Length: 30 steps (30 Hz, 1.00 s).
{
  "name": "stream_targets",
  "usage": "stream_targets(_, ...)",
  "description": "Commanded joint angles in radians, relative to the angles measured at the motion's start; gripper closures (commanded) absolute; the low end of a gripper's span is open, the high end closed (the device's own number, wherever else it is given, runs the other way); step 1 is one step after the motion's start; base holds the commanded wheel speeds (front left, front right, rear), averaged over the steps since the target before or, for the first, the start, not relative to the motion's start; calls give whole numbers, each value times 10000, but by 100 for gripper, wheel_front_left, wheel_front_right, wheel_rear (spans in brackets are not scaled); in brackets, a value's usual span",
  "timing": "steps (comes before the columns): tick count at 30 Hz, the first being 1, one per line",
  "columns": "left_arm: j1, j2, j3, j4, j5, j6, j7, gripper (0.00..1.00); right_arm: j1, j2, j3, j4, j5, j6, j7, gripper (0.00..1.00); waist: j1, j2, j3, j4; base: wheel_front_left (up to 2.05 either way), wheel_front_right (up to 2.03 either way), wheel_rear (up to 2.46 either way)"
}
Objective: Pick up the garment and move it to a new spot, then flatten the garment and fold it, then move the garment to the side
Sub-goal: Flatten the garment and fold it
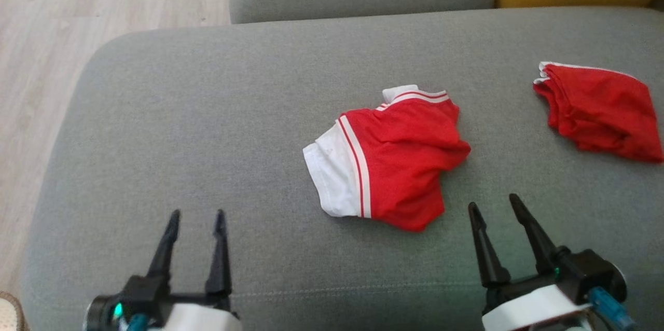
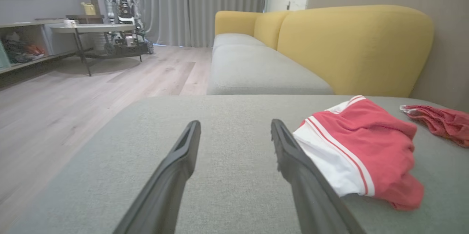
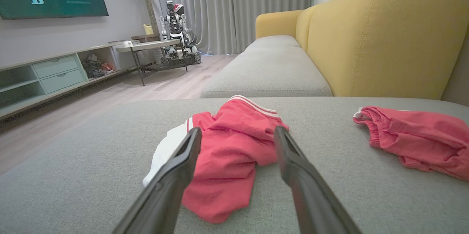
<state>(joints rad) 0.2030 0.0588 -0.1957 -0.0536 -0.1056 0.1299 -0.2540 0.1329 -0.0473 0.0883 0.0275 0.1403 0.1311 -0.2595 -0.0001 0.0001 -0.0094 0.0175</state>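
A crumpled red garment with white side panels and stripes [image 1: 394,160] lies near the middle of the grey sofa seat [image 1: 207,113]. It shows in the left wrist view [image 2: 362,149] to the right of the fingers and in the right wrist view [image 3: 227,153] straight ahead. My left gripper [image 1: 197,217] is open at the lower left, well clear of the cloth. My right gripper [image 1: 495,204] is open just right of and below the garment's lower edge, touching nothing.
A second red garment [image 1: 602,110] lies bunched at the seat's far right, also seen in the right wrist view as a red heap [image 3: 417,140]. A yellow backrest [image 3: 384,36] runs behind. Wooden floor [image 1: 52,61] drops off to the left of the cushion.
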Motion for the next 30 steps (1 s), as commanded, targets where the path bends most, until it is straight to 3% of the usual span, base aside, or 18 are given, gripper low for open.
stream_targets(1, -724, -81, 180, -185, 126, -124, -78, 0, -312, -30, 313, -279, -76, -4, -23, 0, 1, -1, 157, -129, 0, 0, 0)
stream_targets(4, -1673, -81, -79, 243, 253, -575, -78, 0, -444, -30, 417, -311, -180, -4, -23, 0, 1, -1, 518, -323, 0, 0, 0)
stream_targets(8, -3311, 147, -540, 1213, -83, -2039, -78, 0, -748, -30, 711, -255, -264, -4, -23, 0, 1, -1, 1052, -713, 0, 0, 0)
stream_targets(10, -4191, 595, -849, 1721, -252, -2433, -78, 0, -965, -30, 725, -289, -291, -4, -23, 0, 1, -1, 1380, -936, 0, 0, 0)
stream_targets(17, -7222, 2167, -2439, 3368, -1769, -2601, 243, 0, -1671, -30, 625, -527, -48, -4, -23, 0, 1, -1, 2853, -1817, 0, 0, 0)
stream_targets(30, -10310, 2577, -5356, 5782, -2967, -2604, 666, 0, -2308, -30, 445, -787, -218, -4, -23, 0, 1, -1, 4278, -2055, 0, 0, 0)
